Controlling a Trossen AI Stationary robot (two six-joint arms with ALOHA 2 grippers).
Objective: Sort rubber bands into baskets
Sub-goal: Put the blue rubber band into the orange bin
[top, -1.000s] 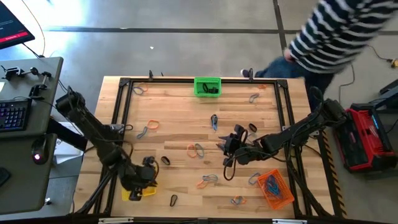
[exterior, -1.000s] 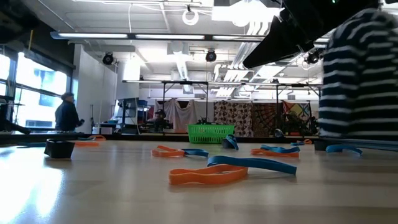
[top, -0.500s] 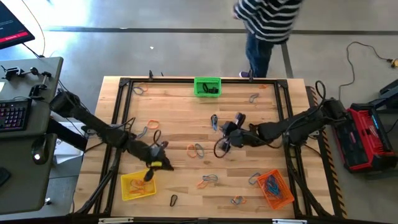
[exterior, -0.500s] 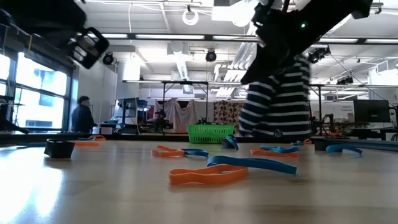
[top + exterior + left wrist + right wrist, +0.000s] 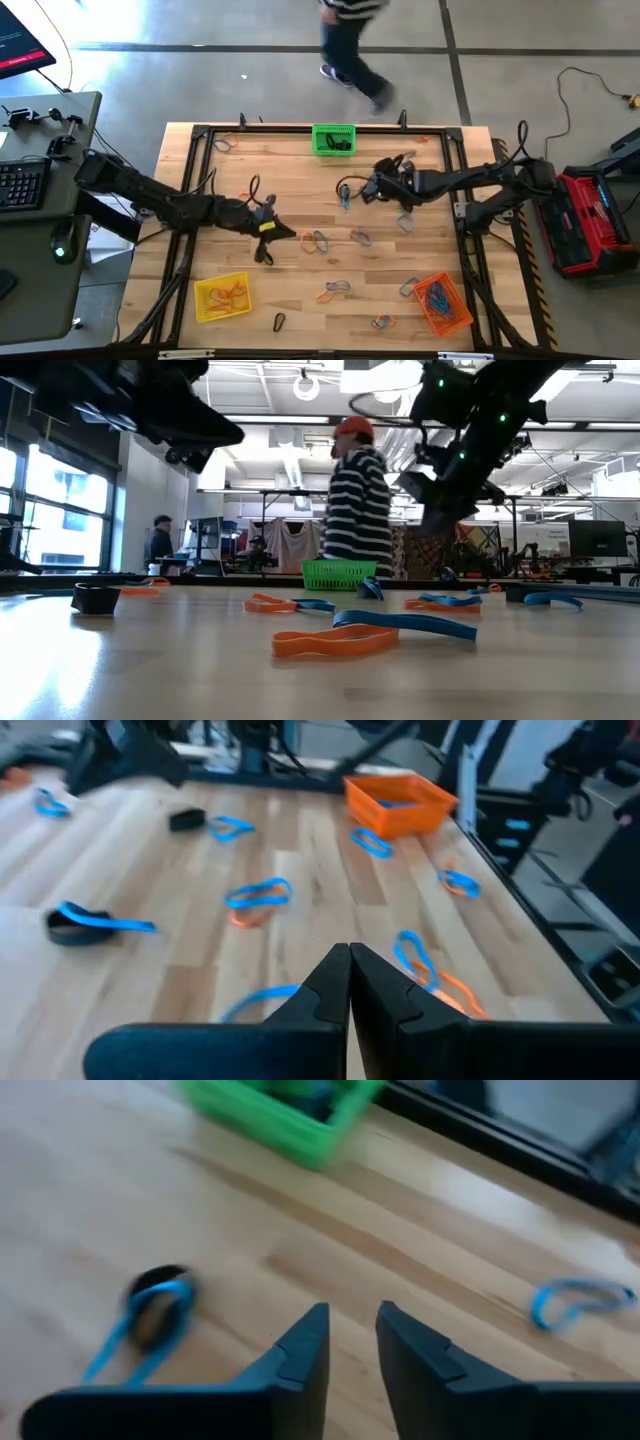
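No readable writing or brand on anything in view.

Yellow basket (image 5: 222,297) near the table's (image 5: 290,170) front left corner, orange bands inside. Left gripper (image 5: 270,228) over the left-centre of the boards, fingers pressed together, nothing between them. Green basket (image 5: 333,139) at the middle of the far edge, dark bands in it. Right gripper (image 5: 372,186) right of centre toward the far edge, fingers (image 5: 300,1350) a narrow gap apart with nothing in it; a blue band over a black one (image 5: 152,1315) lies on the boards just ahead. Orange basket (image 5: 441,303) near the front right corner holds blue bands.

Rubber bands (image 5: 318,240) in orange, blue and black scattered across the pale wood. A person in a striped top (image 5: 358,510) walks past the far edge. Workshop room beyond, ceiling lights, a second person (image 5: 160,545) at far left.
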